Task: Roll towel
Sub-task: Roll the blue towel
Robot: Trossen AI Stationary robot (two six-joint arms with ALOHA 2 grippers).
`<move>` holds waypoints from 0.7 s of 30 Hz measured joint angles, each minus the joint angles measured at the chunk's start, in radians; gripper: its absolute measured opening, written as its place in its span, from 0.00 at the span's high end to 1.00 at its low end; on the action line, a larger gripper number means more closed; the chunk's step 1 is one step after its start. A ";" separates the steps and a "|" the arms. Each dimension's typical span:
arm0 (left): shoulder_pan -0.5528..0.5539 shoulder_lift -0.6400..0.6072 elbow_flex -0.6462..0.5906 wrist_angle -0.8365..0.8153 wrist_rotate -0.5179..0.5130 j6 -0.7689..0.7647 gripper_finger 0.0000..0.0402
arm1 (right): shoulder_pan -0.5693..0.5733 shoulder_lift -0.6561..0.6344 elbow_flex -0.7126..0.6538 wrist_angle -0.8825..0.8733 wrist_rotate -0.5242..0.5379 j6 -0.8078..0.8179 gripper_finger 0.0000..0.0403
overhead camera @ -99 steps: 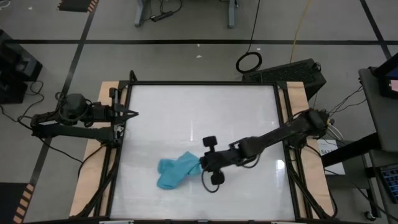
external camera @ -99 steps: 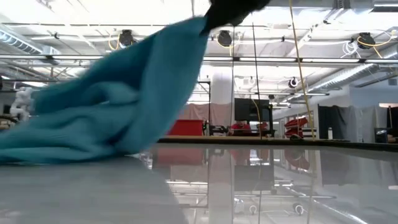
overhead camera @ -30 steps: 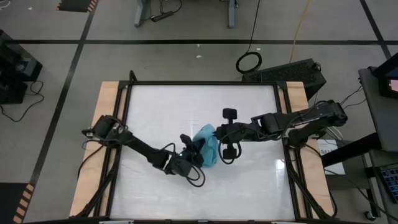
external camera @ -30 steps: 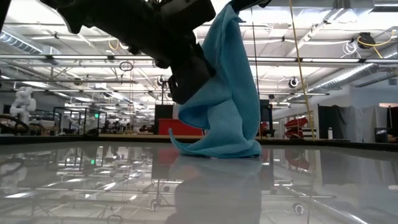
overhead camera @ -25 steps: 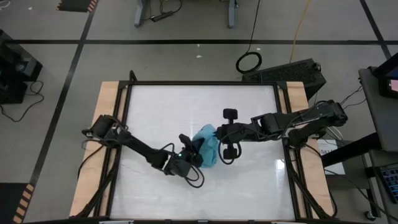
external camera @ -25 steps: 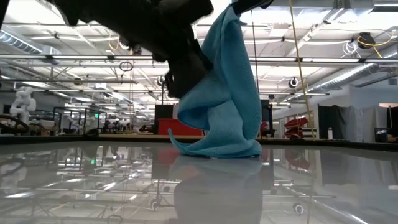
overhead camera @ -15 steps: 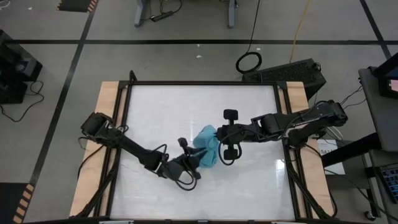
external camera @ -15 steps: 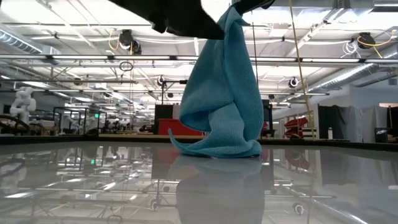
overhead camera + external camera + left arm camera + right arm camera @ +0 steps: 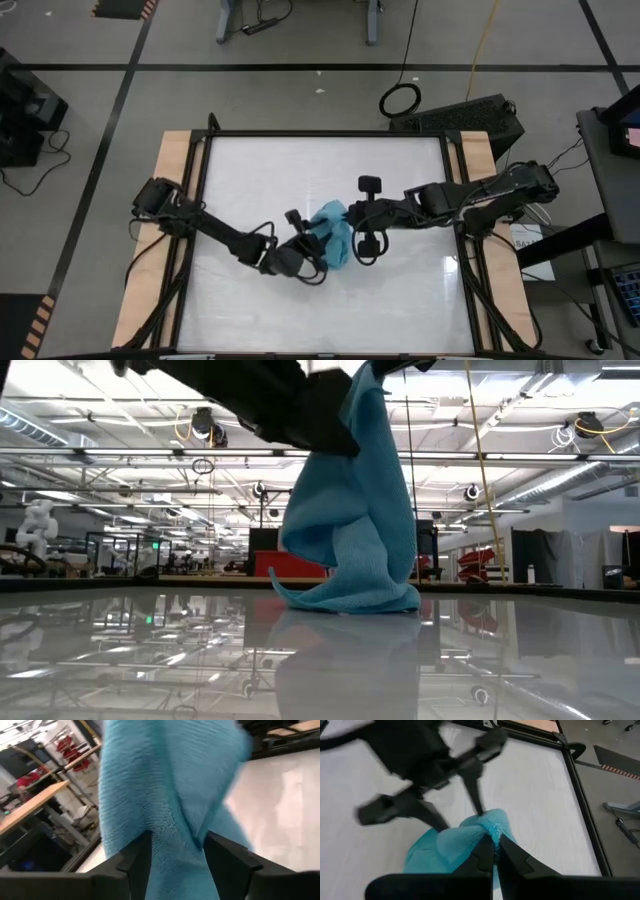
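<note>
Towel point(image 9: 334, 232): teal-blue plain cloth, bunched, mid-table.
Hangs upright in draped folds point(image 9: 355, 510), top edge lifted off the white surface, lower end pooled and touching it. Ribbed knit texture shows up close point(image 9: 165, 795); upper tip gathered into a tight peak point(image 9: 482, 832).

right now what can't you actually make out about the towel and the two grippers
- High view: the left gripper and right gripper cover much of the towel.
- Low view: the frame's top edge cuts off where the towel is held.
- Left wrist view: the cloth is between the fingers; whether they grip it yet is unclear.
</note>
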 joint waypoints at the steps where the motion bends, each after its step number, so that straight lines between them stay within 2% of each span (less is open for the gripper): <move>1: 0.007 0.000 0.000 -0.001 -0.002 0.008 0.56 | 0.004 0.000 0.000 0.001 0.000 0.003 1.00; 6: 0.012 0.000 0.000 -0.069 -0.053 0.072 0.64 | 0.027 0.000 0.000 -0.005 -0.001 0.020 1.00; 16: 0.008 0.000 0.000 -0.229 -0.067 0.074 0.97 | 0.060 0.000 0.000 -0.015 0.026 0.016 1.00; 21: 0.009 0.000 0.000 -0.229 -0.067 0.108 0.98 | 0.066 0.000 0.000 -0.029 0.025 0.027 1.00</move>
